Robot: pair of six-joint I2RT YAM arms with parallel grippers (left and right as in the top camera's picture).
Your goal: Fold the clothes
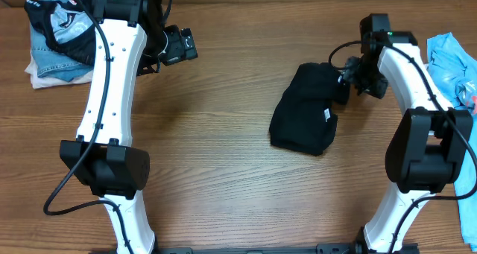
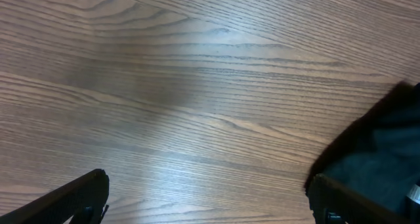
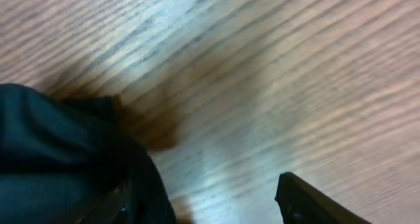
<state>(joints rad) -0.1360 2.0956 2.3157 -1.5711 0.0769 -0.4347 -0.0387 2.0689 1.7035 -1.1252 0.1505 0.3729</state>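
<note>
Two grippers, both with jaws apart. The left gripper (image 1: 177,45) is spread wide over the bare table (image 1: 223,150) with nothing between its fingers. The black T-shirt (image 1: 304,111) lies well off to its right as a folded bundle.

The right gripper (image 3: 205,184) sits at the bundle's far corner. One finger is above the cloth, but the gap between the jaws shows only wood, so it isn't clamped.

Risk: if it closes from here it likely grabs air, or pinches just the top layer at that one finger. Any pull would then drag the fold open.

Room: there's plenty of open wood between the two sets of jaws. A pile of other clothes (image 1: 51,42) sits behind the left jaws at the table corner. A light blue garment (image 1: 449,60) lies behind the right jaws by the edge, so backing up is tight.
</note>
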